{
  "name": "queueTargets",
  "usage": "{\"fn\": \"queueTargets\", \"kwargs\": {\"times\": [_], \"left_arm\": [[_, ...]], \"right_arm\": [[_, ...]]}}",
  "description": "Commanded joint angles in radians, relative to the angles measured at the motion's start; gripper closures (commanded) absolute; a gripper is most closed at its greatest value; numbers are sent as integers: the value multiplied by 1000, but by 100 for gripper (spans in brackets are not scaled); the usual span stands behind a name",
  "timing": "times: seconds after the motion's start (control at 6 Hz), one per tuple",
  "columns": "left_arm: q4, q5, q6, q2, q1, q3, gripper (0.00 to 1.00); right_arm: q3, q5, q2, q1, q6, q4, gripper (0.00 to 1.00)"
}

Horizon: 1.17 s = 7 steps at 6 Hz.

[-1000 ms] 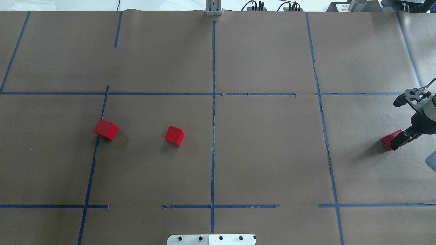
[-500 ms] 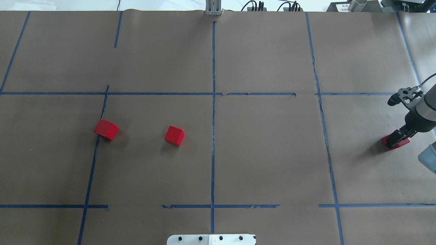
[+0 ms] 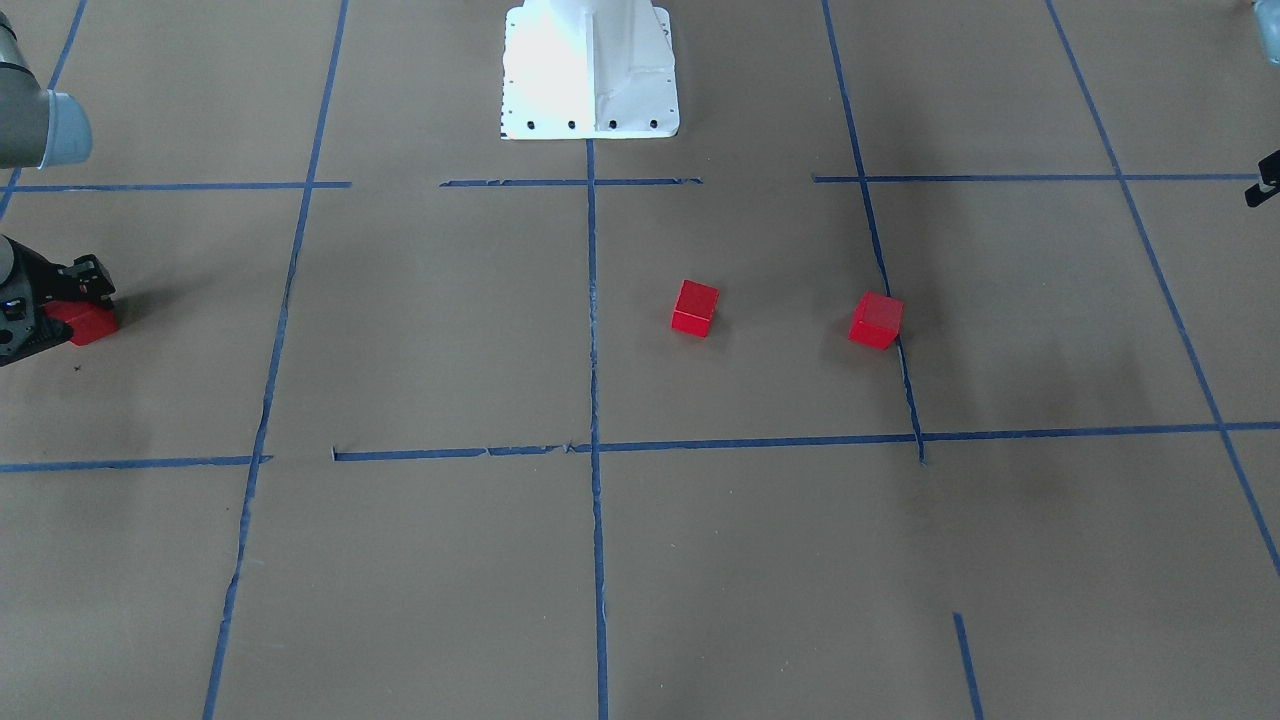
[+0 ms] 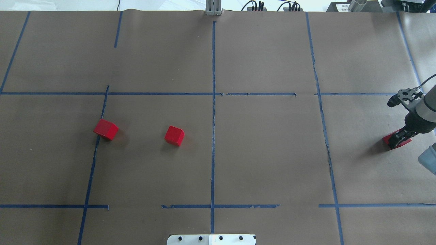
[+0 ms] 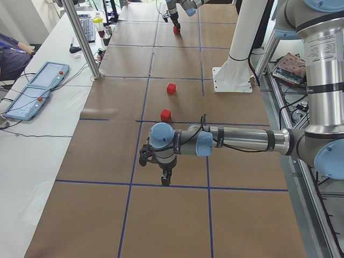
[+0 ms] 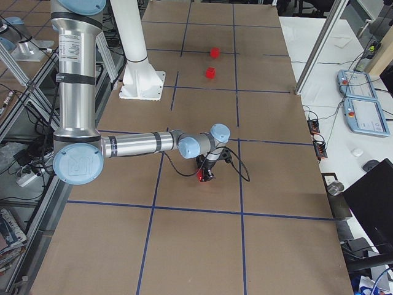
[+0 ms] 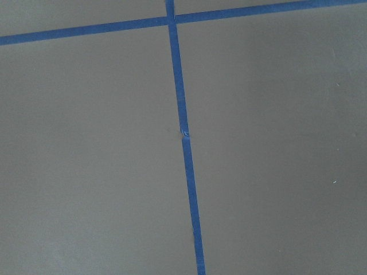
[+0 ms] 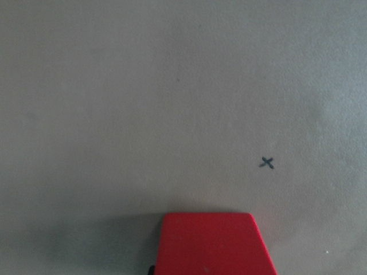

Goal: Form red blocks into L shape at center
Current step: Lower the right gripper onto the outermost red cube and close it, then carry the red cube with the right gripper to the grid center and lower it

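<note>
Listing from the block at hand outward.

Red blocks, three. One (image 3: pixel 90 324) sits at the far right end of the bench (image 4: pixel 272 153), well apart from centre, under the right tool (image 4: pixel 399 139). Two lie left of the centre tape line (image 4: pixel 213 136): one (image 4: pixel 174 135) near that line, inside its cell, and the other (image 4: pixel 106 129) further left, resting on a tape line.

Right tool: jaws set about the end block. I cannot tell whether they pinch it or stand just clear.

Left tool (image 5: pixel 165 176): high over bare paper near a tape crossing. I cannot tell whether it is apart or together.

Hazards, as I judge them:
- A shallow or off-centre pinch would let the block twist or slip out on the lift.
- The carry to centre is long, so a loose hold could drop it short.
- Setting it against another block may nudge that one, leaving the L gapped or crooked.
- Both arms working at centre could meet.
</note>
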Motion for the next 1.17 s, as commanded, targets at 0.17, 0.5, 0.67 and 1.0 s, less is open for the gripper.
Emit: {"fn": "queueTargets", "kwargs": {"times": [0.17, 0.5, 0.67, 1.0], "left_arm": [[0, 0, 0, -1, 0, -2, 0], [2, 0, 0, 0, 0, -2, 0], [2, 0, 0, 0, 0, -2, 0], [2, 0, 0, 0, 0, -2, 0]], "right_arm": [[248, 3, 37, -6, 13, -173, 92], [302, -3, 268, -64, 373, -245, 93], [294, -60, 389, -168, 581, -248, 92], [157, -162, 611, -352, 913, -246, 92]]}}
